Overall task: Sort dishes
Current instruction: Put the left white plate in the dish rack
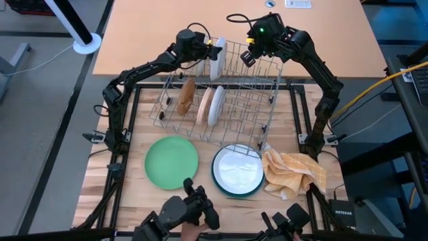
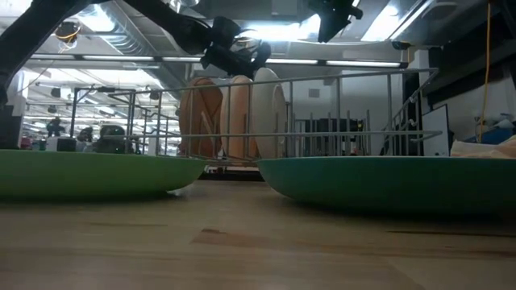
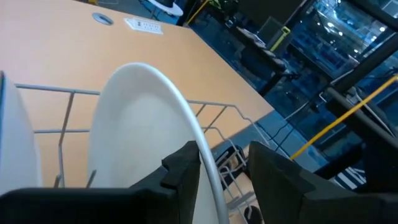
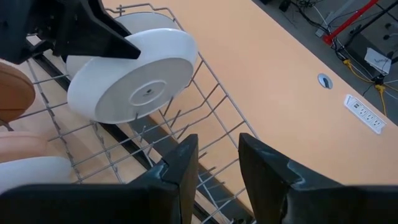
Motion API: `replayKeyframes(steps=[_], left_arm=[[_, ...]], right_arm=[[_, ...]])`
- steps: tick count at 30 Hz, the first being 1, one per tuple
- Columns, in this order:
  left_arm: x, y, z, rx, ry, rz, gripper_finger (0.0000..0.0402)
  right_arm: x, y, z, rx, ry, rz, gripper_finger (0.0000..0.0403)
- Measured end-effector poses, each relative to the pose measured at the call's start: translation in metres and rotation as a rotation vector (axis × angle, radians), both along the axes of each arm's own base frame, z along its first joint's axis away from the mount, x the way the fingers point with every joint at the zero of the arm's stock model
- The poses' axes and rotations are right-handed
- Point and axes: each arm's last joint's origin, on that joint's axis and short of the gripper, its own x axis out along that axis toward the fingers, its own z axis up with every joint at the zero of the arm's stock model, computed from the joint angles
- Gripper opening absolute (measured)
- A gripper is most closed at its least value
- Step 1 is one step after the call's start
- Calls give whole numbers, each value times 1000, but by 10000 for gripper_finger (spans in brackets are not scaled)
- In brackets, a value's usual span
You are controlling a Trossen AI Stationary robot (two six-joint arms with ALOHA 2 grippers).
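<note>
Left hand [image 1: 212, 48] fingers spread astride white plate's [image 1: 217, 59] rim in rack [image 1: 221, 100]; right hand [image 1: 249, 55] spread, empty.

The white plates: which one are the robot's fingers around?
The white plate standing at the wire rack's far end, its rim between the left gripper's open fingers. The other whites aren't between any fingers.
</note>
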Motion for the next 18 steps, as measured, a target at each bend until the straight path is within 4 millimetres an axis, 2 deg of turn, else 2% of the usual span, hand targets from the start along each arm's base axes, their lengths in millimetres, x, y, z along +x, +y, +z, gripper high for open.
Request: replayKeyframes(steps=[7,11,18], left_arm=[[-1,-1,2,-7,-9,-18,127],[-9,3,7,-3,-13,-8,127],[-23,6,33,61,-105,8,127]], right_arm=[[0,0,0,0,0,0,120],[0,0,0,-2,5,4,120],[0,0,0,-4,8,6,120]])
